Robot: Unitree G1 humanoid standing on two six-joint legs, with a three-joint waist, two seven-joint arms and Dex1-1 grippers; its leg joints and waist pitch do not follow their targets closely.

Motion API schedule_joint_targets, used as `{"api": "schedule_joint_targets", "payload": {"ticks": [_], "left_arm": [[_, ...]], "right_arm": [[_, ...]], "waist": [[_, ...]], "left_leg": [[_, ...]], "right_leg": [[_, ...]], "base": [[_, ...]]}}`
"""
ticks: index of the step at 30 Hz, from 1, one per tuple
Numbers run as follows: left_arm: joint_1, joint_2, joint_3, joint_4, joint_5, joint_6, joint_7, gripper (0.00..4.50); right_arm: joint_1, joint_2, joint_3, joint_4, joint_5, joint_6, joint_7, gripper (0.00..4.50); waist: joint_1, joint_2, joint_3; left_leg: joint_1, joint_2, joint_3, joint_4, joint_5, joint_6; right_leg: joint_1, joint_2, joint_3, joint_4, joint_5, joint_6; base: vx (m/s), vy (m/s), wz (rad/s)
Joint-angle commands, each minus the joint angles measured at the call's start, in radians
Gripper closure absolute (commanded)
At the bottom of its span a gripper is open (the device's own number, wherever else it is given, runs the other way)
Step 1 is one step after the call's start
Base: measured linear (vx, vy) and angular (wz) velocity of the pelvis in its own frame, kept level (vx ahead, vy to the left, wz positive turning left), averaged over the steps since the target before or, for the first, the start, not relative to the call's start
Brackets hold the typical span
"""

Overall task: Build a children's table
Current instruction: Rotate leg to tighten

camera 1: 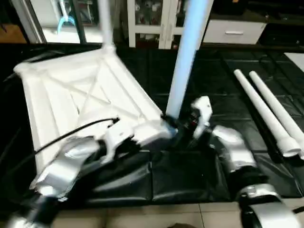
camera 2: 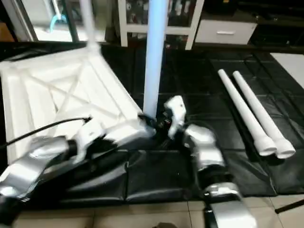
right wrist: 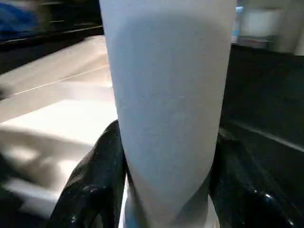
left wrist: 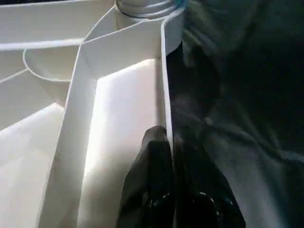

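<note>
Left claw (left wrist: 172,156) pinching ribbed white tabletop (camera 1: 85,95) rim, right claw (right wrist: 166,180) clasping upright leg (camera 1: 187,57)

Looks like an indoor lab or demo room: black padded mats (camera 1: 190,175) over pale floor tiles (camera 1: 142,216), white glass-door cabinet (camera 1: 152,21), drawer unit (camera 1: 232,31) behind.

Black mat (camera 1: 190,175): tabletop (camera 1: 80,95), two loose legs (camera 1: 268,111).

Left forearm (camera 1: 66,164): silver, rounded shell, white wrist block ahead of it, thin black cable (camera 1: 71,133) arching over top. Right forearm (camera 1: 232,149): same silver casing, ringed silver joint lower down, white bracket at wrist. Left claw (left wrist: 172,190) and right claw (right wrist: 166,190): glossy black fingers.
</note>
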Motion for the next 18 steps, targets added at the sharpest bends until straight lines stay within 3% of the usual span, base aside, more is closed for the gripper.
{"api": "schedule_joint_targets", "payload": {"ticks": [1, 4, 6, 8, 9, 10, 11, 12, 13, 14, 15, 16, 18], "left_arm": [[0.008, -0.063, -0.036, 0.063, 0.015, 0.055, 0.074, 4.5], [-0.056, -0.18, -0.03, 0.143, 0.042, 0.124, 0.212, 4.5], [-0.073, -0.211, -0.026, 0.166, 0.045, 0.136, 0.246, 4.5], [-0.133, -0.32, -0.012, 0.237, 0.057, 0.154, 0.336, 4.5], [-0.153, -0.35, -0.012, 0.255, 0.059, 0.161, 0.354, 4.5], [-0.161, -0.357, -0.017, 0.259, 0.059, 0.159, 0.349, 4.5], [-0.16, -0.353, -0.02, 0.255, 0.059, 0.154, 0.341, 4.5], [-0.157, -0.346, -0.023, 0.249, 0.057, 0.148, 0.329, 4.5], [-0.139, -0.311, -0.029, 0.224, 0.058, 0.133, 0.289, 4.5], [-0.12, -0.276, -0.034, 0.202, 0.055, 0.109, 0.251, 4.5], [-0.119, -0.275, -0.034, 0.202, 0.055, 0.108, 0.25, 4.5], [-0.079, -0.204, -0.038, 0.157, 0.041, 0.076, 0.174, 4.5], [-0.042, -0.142, -0.037, 0.119, 0.028, 0.049, 0.11, 4.5]], "right_arm": [[0.013, 0.002, -0.046, 0.086, -0.071, 0.059, -0.27, 2.52], [0.009, 0.083, -0.08, 0.116, -0.066, 0.101, -0.458, 2.55], [0.007, 0.105, -0.089, 0.125, -0.06, 0.111, -0.499, 2.55], [0.001, 0.18, -0.068, 0.161, -0.066, 0.11, -0.587, 2.55], [-0.001, 0.207, -0.058, 0.168, -0.067, 0.106, -0.596, 2.55], [-0.005, 0.222, -0.054, 0.168, -0.061, 0.104, -0.583, 2.55], [-0.007, 0.224, -0.055, 0.166, -0.056, 0.102, -0.57, 2.55], [-0.009, 0.224, -0.056, 0.163, -0.05, 0.097, -0.551, 2.55], [-0.015, 0.214, -0.059, 0.149, -0.042, 0.078, -0.48, 2.55], [-0.014, 0.197, -0.049, 0.132, -0.038, 0.048, -0.402, 2.55], [-0.014, 0.196, -0.049, 0.132, -0.037, 0.047, -0.399, 2.55], [-0.008, 0.153, -0.033, 0.091, -0.019, 0.014, -0.251, 2.55], [0.0, 0.111, -0.025, 0.052, 0.007, 0.011, -0.133, 2.55]], "waist": [[0.0, 0.003, -0.032], [-0.002, 0.0, -0.033], [0.0, 0.001, -0.033], [-0.002, 0.002, -0.032], [0.003, 0.002, -0.032], [0.002, -0.001, -0.033], [0.004, 0.0, -0.035], [0.001, -0.001, -0.035], [0.001, 0.004, -0.038], [-0.002, 0.002, -0.04], [-0.003, 0.002, -0.041], [-0.003, 0.002, -0.041], [-0.007, 0.0, -0.042]], "left_leg": [[0.003, 0.007, 0.008, -0.071, -0.165, 0.026], [0.007, 0.004, 0.006, -0.072, -0.206, -0.009], [0.005, 0.002, 0.004, -0.073, -0.207, -0.007], [0.002, 0.001, 0.005, -0.074, -0.211, 0.0], [0.018, 0.003, 0.008, -0.074, -0.241, 0.0], [0.014, 0.0, 0.007, -0.074, -0.242, 0.003], [0.011, 0.0, 0.005, -0.075, -0.234, 0.006], [-0.001, 0.0, 0.0, -0.08, -0.225, 0.014], [0.0, 0.001, -0.002, -0.079, -0.217, 0.019], [-0.004, 0.001, -0.002, -0.078, -0.205, 0.024], [-0.006, 0.001, -0.003, -0.078, -0.189, 0.029], [-0.008, 0.002, -0.004, -0.077, -0.169, 0.047], [-0.014, 0.003, -0.002, -0.076, -0.151, 0.07]], "right_leg": [[0.038, -0.056, 0.045, -0.095, -0.129, -0.252], [0.033, -0.055, 0.048, -0.103, -0.217, -0.199], [0.032, -0.053, 0.047, -0.104, -0.21, -0.186], [0.028, -0.052, 0.047, -0.106, -0.194, -0.177], [0.017, -0.051, 0.047, -0.113, -0.21, -0.175], [0.022, -0.05, 0.048, -0.11, -0.195, -0.176], [0.027, -0.051, 0.047, -0.108, -0.183, -0.174], [0.033, -0.05, 0.045, -0.106, -0.171, -0.166], [0.034, -0.053, 0.044, -0.106, -0.159, -0.163], [0.037, -0.053, 0.045, -0.104, -0.136, -0.165], [0.04, -0.053, 0.045, -0.102, -0.111, -0.169], [0.043, -0.054, 0.043, -0.099, -0.055, -0.187], [0.049, -0.054, 0.045, -0.096, -0.018, -0.204]], "base": [[0.0, 0.0, 0.0], [0.0, 0.0, 0.0], [0.0, 0.0, 0.0], [0.0, 0.0, 0.0], [0.0, 0.0, 0.0], [0.0, 0.0, 0.0], [0.0, 0.0, 0.0], [0.0, 0.0, 0.0], [0.0, 0.0, 0.0], [0.0, 0.0, 0.0], [0.0, 0.0, 0.0], [0.0, 0.0, 0.0], [0.0, 0.0, 0.0]]}}
